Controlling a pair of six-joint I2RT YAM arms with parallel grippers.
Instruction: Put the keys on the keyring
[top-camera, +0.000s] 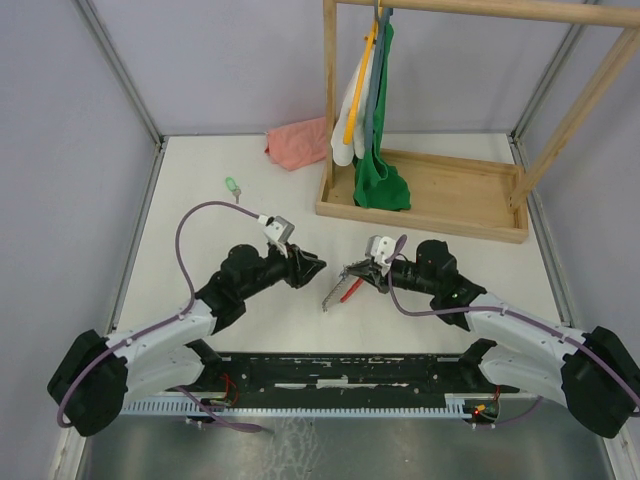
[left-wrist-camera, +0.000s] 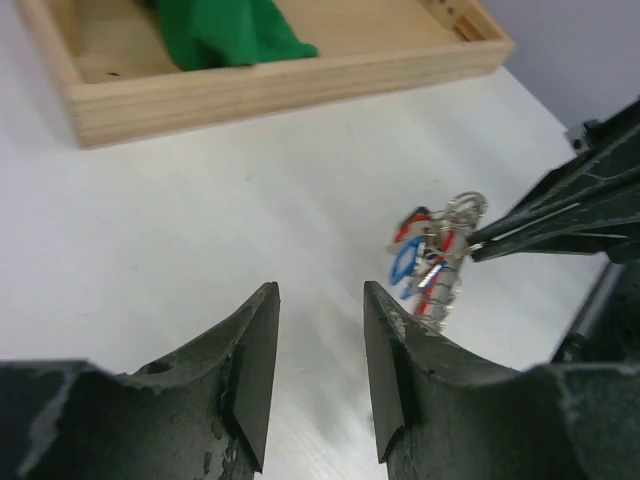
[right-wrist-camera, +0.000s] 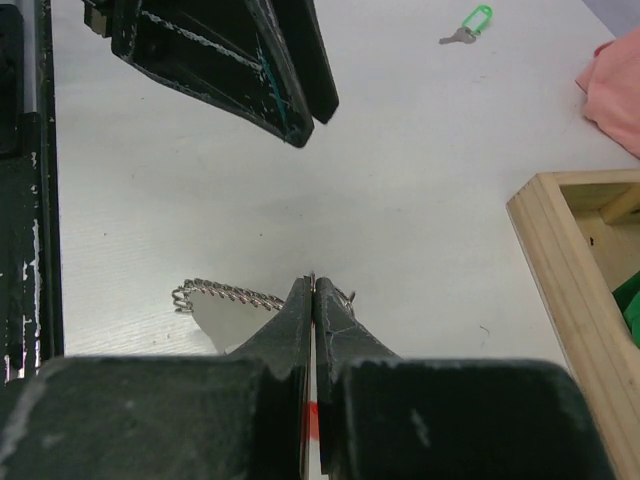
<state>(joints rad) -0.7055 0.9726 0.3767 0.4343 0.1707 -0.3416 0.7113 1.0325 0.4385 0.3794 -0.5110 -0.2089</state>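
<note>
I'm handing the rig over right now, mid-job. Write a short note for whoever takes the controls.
Left gripper: jaws open, empty, pointed at the keyring but short of it.
Right gripper: jaws shut on the keyring.
Blue key: hangs in the bundle at the keyring. It looks threaded on, but I cannot confirm it.
Green key: loose on the table, beyond the left arm, untouched.
Left to do: check the blue key, then fetch the green key and thread it on.
</note>
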